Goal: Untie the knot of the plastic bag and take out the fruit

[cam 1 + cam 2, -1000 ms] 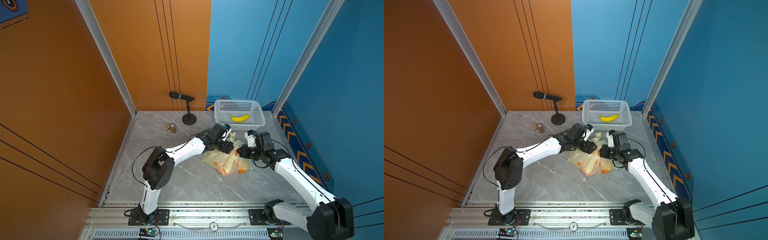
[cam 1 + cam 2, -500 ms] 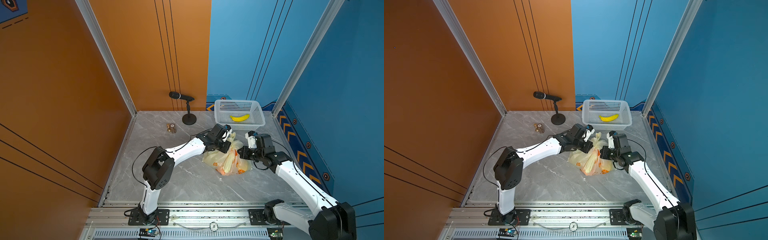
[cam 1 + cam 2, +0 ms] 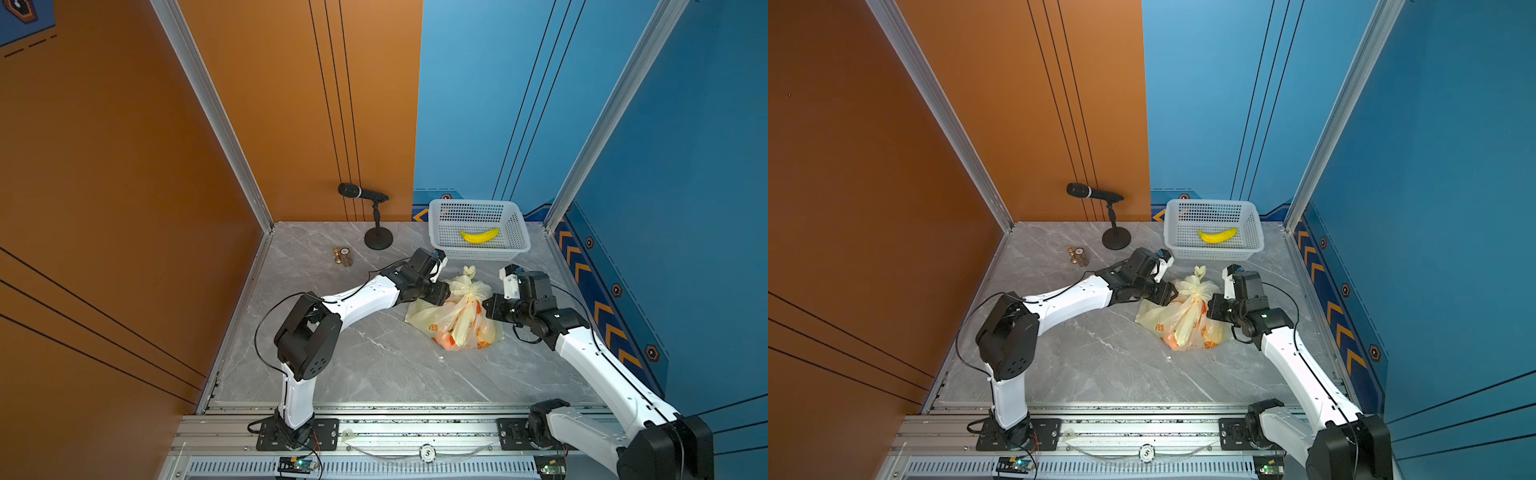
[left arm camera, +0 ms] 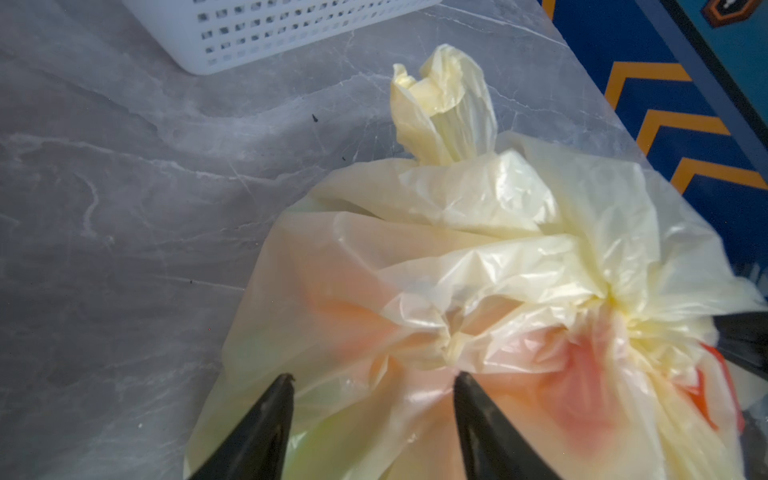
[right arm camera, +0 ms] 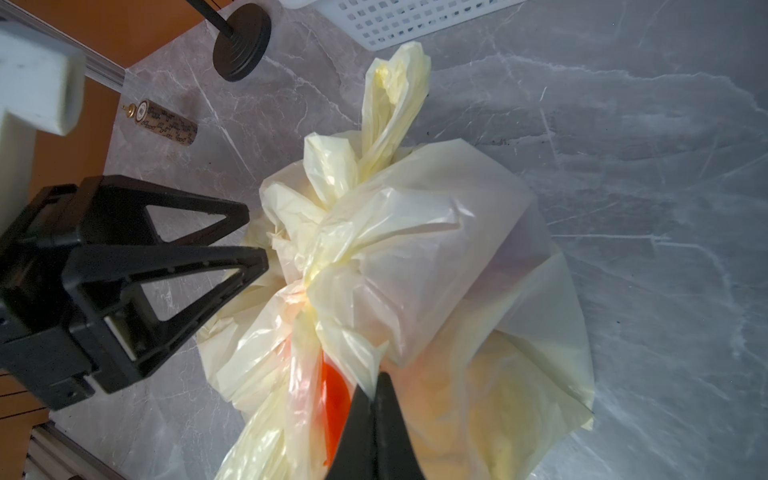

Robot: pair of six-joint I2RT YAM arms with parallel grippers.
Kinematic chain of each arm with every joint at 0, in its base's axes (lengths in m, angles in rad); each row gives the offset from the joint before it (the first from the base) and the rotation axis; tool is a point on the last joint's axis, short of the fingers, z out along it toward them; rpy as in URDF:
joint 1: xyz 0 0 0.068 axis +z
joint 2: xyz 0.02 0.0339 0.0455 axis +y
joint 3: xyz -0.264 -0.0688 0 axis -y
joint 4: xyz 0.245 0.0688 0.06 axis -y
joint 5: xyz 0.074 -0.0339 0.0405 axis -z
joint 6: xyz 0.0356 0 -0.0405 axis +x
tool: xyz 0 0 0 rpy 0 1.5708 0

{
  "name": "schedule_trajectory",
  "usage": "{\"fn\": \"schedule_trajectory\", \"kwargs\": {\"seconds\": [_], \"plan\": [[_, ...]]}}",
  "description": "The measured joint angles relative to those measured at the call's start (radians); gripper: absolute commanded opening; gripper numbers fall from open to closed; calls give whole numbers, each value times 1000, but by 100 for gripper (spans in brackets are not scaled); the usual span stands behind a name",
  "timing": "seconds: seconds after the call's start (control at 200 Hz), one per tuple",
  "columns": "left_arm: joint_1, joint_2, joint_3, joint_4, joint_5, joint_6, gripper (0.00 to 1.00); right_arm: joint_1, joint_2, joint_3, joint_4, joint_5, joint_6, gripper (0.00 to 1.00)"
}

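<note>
The plastic bag [image 3: 453, 320] sits on the grey table [image 3: 374, 357], just in front of the white basket [image 3: 486, 252]. It is not yet untied, and orange fruit [image 3: 446, 340] glows through the film. Over the last second the right gripper [image 5: 376, 382] has barely moved at the bag's side, and its jaws are now pressed together on a fold of the plastic. The left gripper [image 4: 372, 376] has stayed at the opposite side. It stands well open with nothing between its tips, only a small pucker of film just ahead of them. To my eye, one side is now anchored and the other needs a fresh bite. The knot [image 4: 442, 124] stands up at the bag's far end, towards the basket, beyond the left tips and apart from both grippers
</note>
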Motion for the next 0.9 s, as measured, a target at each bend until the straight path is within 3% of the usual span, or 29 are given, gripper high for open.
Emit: {"fn": "schedule_trajectory", "kwargs": {"seconds": [0.38, 0.516, 0.776, 0.901], "plan": [[0, 132, 152, 14, 150, 11, 84, 14, -3, 0, 0, -15, 0, 2], [0, 185, 181, 5, 209, 10, 66, 15, -3, 0, 0, -15, 0, 2], [-10, 197, 193, -20, 241, 9, 1, 20, -3, 0, 0, -9, 0, 2], [-10, 196, 192, -24, 229, 5, 0, 19, -3, -1, 0, 12, 0, 2]]}}
